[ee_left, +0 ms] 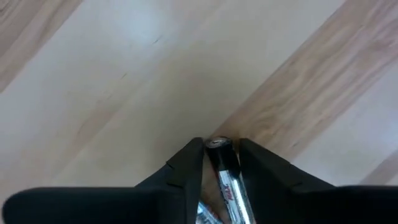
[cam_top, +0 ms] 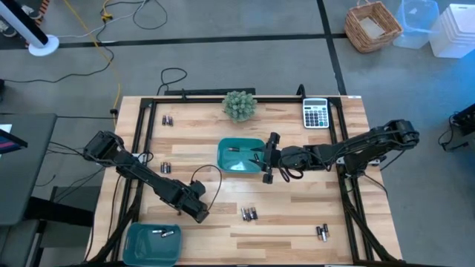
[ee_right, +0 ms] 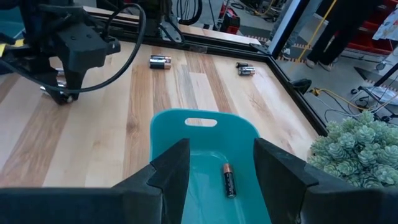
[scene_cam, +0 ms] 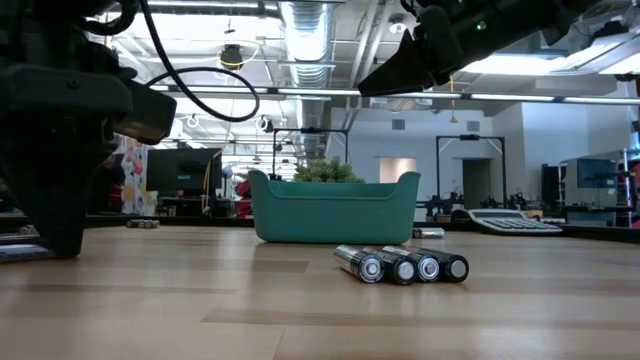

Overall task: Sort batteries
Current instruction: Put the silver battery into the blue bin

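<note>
Battery [ee_left: 221, 163] lengthwise between left hand [ee_left: 219, 163] fingers — flat

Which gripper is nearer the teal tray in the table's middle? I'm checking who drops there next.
Right. The right gripper hangs open over the middle teal tray, at its edge; the left gripper is down at the table, well off, around a battery.

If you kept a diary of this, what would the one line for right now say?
left gripper: closing around a battery on the table | right gripper: open above the centre teal tray, one battery inside | step: pickup
</note>
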Controlling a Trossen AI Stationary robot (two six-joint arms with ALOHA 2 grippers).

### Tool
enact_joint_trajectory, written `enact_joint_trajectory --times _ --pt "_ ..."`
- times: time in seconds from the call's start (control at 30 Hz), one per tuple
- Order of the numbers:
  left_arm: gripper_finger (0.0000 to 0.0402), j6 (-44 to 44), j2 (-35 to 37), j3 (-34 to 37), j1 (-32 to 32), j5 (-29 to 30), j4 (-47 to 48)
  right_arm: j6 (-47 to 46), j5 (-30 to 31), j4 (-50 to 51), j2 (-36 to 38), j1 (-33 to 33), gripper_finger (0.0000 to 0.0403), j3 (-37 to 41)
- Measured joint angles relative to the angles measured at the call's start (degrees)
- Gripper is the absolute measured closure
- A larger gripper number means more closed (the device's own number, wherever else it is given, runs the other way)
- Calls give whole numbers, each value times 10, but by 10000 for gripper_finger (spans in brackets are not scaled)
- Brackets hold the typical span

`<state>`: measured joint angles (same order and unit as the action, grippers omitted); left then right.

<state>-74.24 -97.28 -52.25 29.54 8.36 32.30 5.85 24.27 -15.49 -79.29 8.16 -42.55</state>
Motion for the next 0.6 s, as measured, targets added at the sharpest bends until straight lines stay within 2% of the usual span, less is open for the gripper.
enact_joint_trajectory --times 0.33,0.6 --pt "359 14 -1 1 0 0 4 0 0 0 0 0 210 0" --pt "361 20 -2 1 0 -2 3 0 0 0 0 0 210 0"
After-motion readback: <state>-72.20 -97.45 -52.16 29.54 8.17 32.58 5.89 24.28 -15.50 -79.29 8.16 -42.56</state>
